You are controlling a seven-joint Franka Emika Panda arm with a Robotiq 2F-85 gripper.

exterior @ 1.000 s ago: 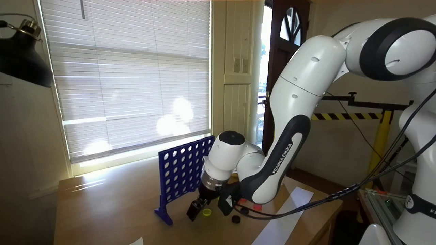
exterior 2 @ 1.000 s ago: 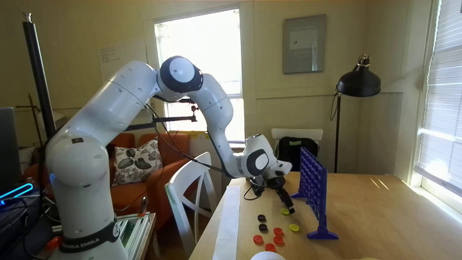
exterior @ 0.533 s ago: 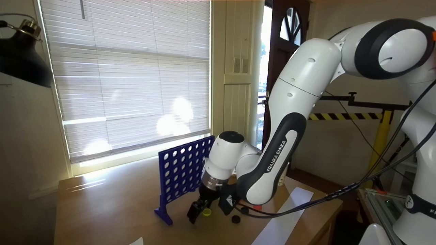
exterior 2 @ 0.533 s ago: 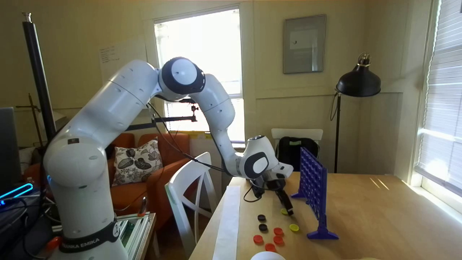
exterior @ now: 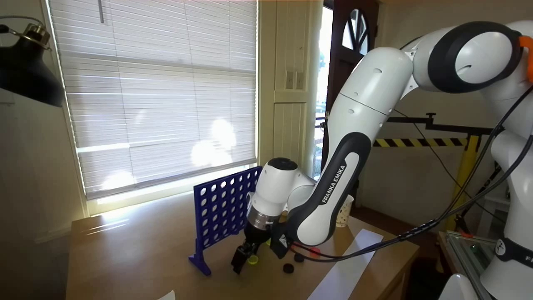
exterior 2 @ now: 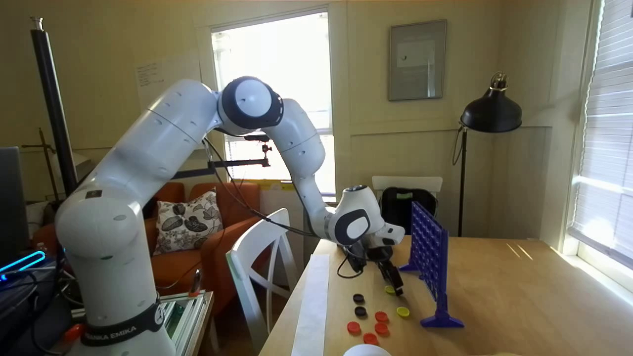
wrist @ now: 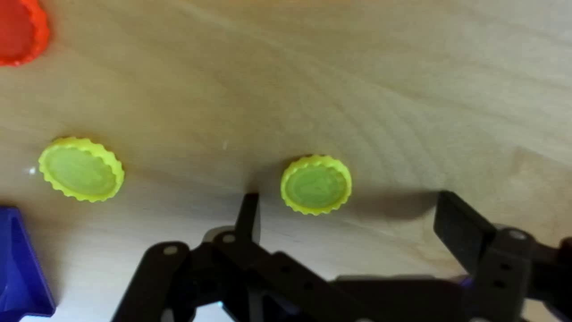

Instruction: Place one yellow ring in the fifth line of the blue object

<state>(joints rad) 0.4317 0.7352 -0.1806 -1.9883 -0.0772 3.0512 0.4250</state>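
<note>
A yellow ring (wrist: 316, 184) lies flat on the table between my open fingers in the wrist view, nearer the left finger. It also shows beside the fingertips in both exterior views (exterior: 252, 260) (exterior 2: 389, 289). My gripper (wrist: 349, 195) is open and empty, its fingertips low over the table. A second yellow ring (wrist: 81, 169) lies to the left in the wrist view, and in an exterior view (exterior 2: 403, 312). The blue object (exterior: 219, 201) stands upright beside the gripper in both exterior views (exterior 2: 429, 247). One blue foot (wrist: 22, 268) shows at lower left in the wrist view.
Several red chips (exterior 2: 381, 316) and two black chips (exterior 2: 358, 298) lie near the rings. A red chip (wrist: 18, 31) shows at the wrist view's upper left. A white strip (exterior 2: 311, 301) runs along the table edge. A speckled cup (exterior: 344, 211) stands behind the arm.
The gripper has shifted slightly, its fingertips a little lower in both exterior views. The forearm has moved, uncovering the cup. The rings and blue object have not moved.
</note>
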